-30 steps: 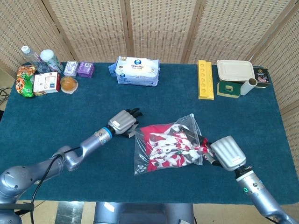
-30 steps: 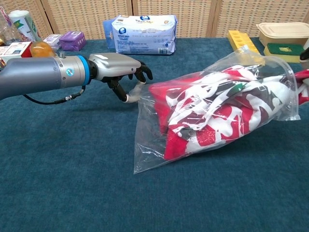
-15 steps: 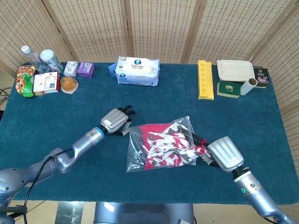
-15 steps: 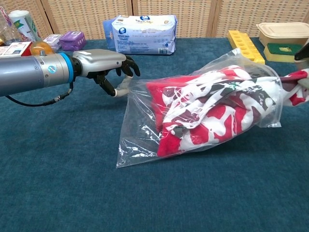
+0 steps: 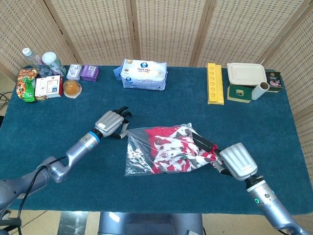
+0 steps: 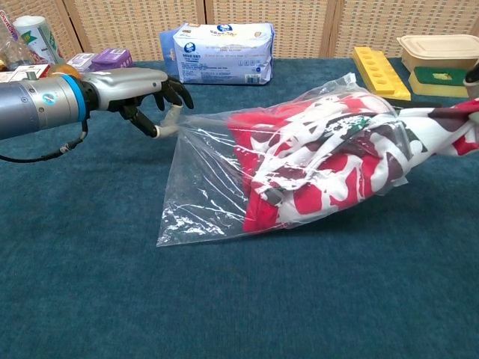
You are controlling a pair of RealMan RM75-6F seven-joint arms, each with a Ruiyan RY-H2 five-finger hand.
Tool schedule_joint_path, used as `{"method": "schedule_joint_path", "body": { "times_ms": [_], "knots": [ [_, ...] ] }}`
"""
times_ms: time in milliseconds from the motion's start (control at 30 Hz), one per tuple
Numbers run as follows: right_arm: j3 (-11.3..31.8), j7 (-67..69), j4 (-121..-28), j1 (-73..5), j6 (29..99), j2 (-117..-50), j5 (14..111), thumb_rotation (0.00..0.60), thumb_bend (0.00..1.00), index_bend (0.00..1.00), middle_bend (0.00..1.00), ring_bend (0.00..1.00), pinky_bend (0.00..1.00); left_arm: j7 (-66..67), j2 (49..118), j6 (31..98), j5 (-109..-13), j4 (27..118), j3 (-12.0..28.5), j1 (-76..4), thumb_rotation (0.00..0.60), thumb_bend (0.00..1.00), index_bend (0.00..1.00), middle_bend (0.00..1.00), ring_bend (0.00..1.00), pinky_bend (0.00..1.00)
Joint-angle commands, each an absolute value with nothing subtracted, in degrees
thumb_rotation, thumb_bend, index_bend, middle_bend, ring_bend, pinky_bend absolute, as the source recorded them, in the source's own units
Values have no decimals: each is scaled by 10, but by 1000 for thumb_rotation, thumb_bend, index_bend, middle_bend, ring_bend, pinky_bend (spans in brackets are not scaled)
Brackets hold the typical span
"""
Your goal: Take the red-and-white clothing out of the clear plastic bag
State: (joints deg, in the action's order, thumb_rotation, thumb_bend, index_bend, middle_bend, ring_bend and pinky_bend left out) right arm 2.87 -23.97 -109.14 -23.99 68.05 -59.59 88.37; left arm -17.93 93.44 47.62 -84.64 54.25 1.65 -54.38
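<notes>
A dark blue cloth-covered table (image 5: 58, 117) stands before wicker screen panels. The left hand (image 5: 110, 123) pinches the closed corner of the clear plastic bag (image 6: 202, 194), which lies stretched across the table centre. The right hand (image 5: 237, 161) grips the end of the red-and-white clothing (image 5: 178, 149) where it projects from the bag mouth; most of the garment lies inside the bag. A tissue pack (image 5: 144, 74) and a yellow tray (image 5: 214, 83) sit along the far edge.
</notes>
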Motion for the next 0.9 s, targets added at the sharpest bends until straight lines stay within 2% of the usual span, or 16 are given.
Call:
{"method": "schedule_joint_path", "body": {
  "times_ms": [33, 567, 900],
  "knots": [
    [29, -240, -1092, -238, 683, -595, 883, 537, 569, 721, 952, 1000, 999, -184, 923, 483, -847, 549, 16, -536, 600, 416, 660, 223, 80, 275],
    [43, -236, -1080, -225, 708, -583, 868, 541, 569, 725, 953, 1000, 999, -199, 833, 541, -825, 600, 9, -453, 600, 420, 667, 237, 94, 281],
    [48, -223, -1061, -208, 727, -568, 848, 542, 569, 727, 954, 1000, 999, -208, 786, 550, -796, 602, 7, -398, 600, 420, 667, 237, 94, 281]
  ]
}}
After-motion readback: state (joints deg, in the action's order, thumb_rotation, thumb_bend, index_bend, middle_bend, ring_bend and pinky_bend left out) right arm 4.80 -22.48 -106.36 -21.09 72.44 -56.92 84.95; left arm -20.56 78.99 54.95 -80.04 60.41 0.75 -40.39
